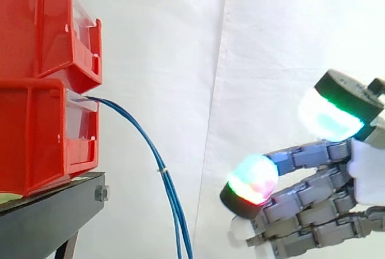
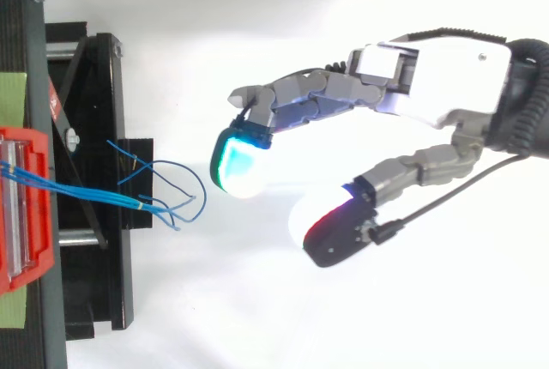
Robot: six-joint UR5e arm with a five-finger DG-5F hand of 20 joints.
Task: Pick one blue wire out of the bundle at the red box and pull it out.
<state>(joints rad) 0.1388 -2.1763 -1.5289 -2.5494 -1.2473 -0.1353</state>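
The hand point(image 2: 446, 69) comes in from the right of the top view, fingers and thumb spread wide and holding nothing, one glowing fingertip point(image 2: 240, 163) near the loose wire ends. The blue wires point(image 1: 160, 164) leave the lower red box point(image 1: 42, 138) at the left of the side view. They droop to the bottom edge, bound midway by what may be a small tie.
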